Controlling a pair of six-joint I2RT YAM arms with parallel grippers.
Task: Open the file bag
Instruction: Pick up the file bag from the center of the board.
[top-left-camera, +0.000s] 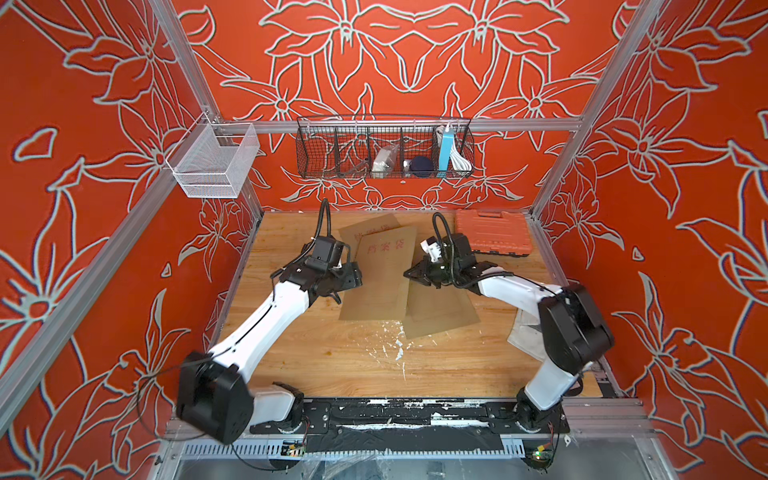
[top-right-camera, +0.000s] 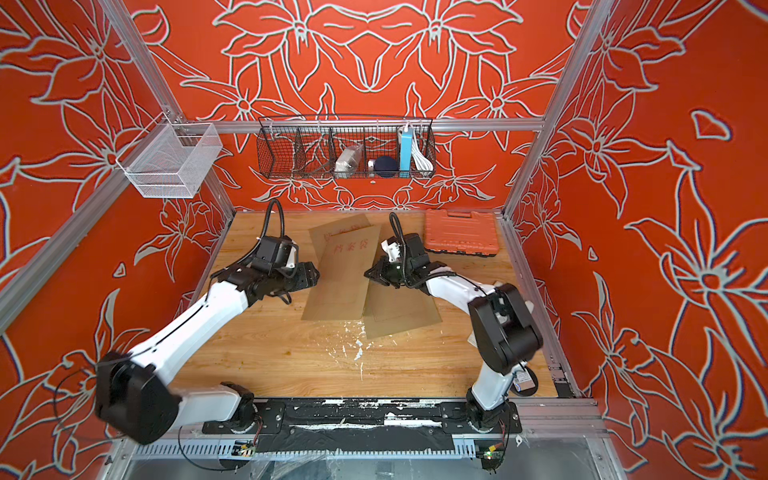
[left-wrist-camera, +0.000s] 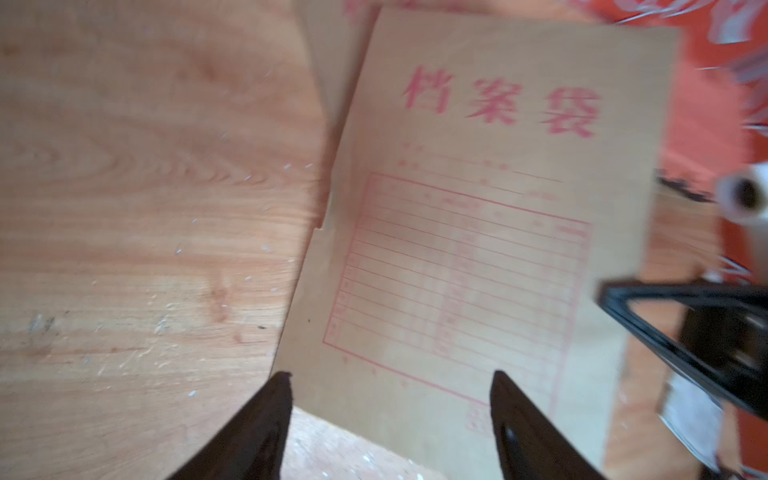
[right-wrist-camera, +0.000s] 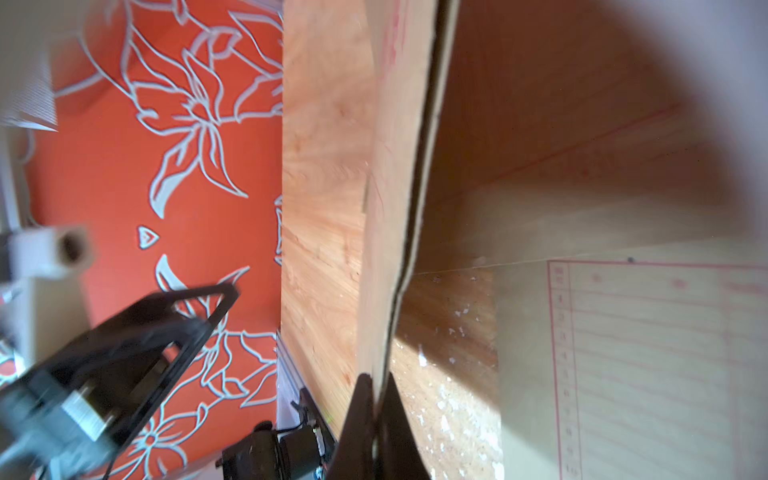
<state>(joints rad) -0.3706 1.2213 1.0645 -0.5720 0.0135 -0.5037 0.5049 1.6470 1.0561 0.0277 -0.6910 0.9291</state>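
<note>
Kraft-brown paper makes up the file bag (top-left-camera: 380, 274), which lies near the middle of the wooden desk (top-left-camera: 332, 353), its face up and three red characters printed across its far end, plain in the left wrist view (left-wrist-camera: 478, 249). The right hand (top-left-camera: 406, 274) is pinched tight on the bag's right edge. In the right wrist view its jaws meet on the paper (right-wrist-camera: 399, 166), that side stands raised off the desk, and shadow falls beneath it. The left hand (top-left-camera: 353, 278) sits at the bag's left edge with its jaws wide apart and nothing gripped. In its own wrist view the bag's near corner lies between the two dark fingertips (left-wrist-camera: 286, 376), and I cannot tell whether they touch the paper.

A second kraft bag (top-left-camera: 440, 307) lies flat just right of the first, turned at an angle and partly under the right arm. A third kraft bag (top-left-camera: 365, 226) pokes out from beneath the first at the far end. An orange tool case (top-left-camera: 492, 232) rests in the far right corner of the desk. White flecks (top-left-camera: 399, 349) speckle the wood nearer the arm bases. On the back rail hangs a black wire basket (top-left-camera: 384, 147) holding small items, with a white mesh basket (top-left-camera: 214, 160) at the left post
</note>
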